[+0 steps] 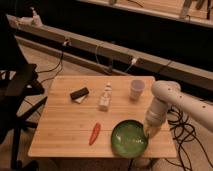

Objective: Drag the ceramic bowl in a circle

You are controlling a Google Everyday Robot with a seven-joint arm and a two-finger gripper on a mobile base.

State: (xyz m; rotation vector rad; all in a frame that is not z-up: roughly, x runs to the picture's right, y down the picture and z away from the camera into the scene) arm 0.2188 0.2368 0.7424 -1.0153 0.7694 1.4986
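Camera view: ceramic bowl (129,139), green, at the tabletop's (65,125) 5 o'clock edge. Gripper (151,132) touching the bowl's 2 o'clock rim; whether its fingers are parted or closed, cannot tell. Red chili (95,133) at the bowl's 9 o'clock; whitish cup (136,89) at 12.

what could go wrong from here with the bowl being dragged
1. The bowl sits at the table's front edge, its near rim about level with it; a wider arc could tip it off.
2. The gripper is at the bowl's right rim; a shallow hold there might slip.
3. Swinging left, the bowl could hit the red pepper close beside it.
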